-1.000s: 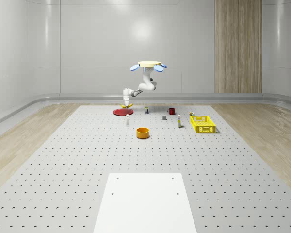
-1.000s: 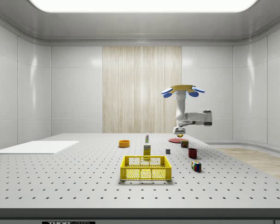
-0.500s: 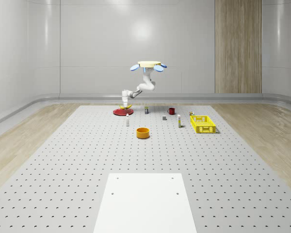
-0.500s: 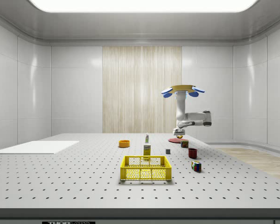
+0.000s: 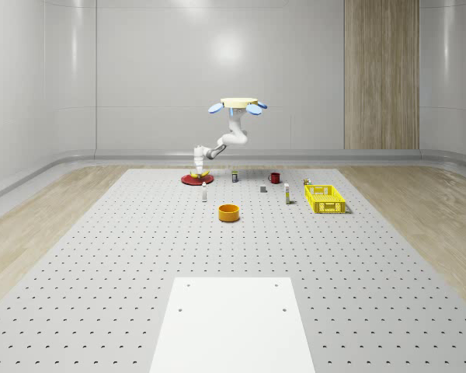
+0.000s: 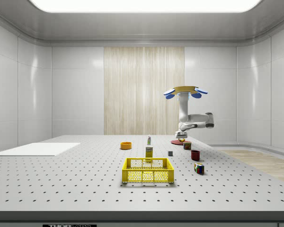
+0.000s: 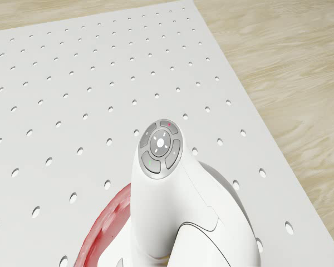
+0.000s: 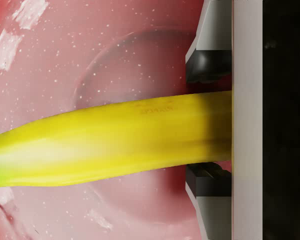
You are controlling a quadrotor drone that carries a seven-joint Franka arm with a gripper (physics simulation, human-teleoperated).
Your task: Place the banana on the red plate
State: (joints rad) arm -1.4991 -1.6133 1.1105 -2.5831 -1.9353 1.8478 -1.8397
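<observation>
We see the drone (image 5: 238, 105) hovering beside the red plate (image 5: 193, 180), its arm reaching down over that plate. The gripper (image 8: 208, 122) has its two fingers (image 8: 206, 67) open around the banana, which rests on the plate; an orange bowl (image 5: 229, 212) and a yellow crate (image 5: 325, 199) lie well apart from the plate

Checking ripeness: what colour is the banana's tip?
Green at the tip of the yellow banana, clearest in the wrist view.
</observation>
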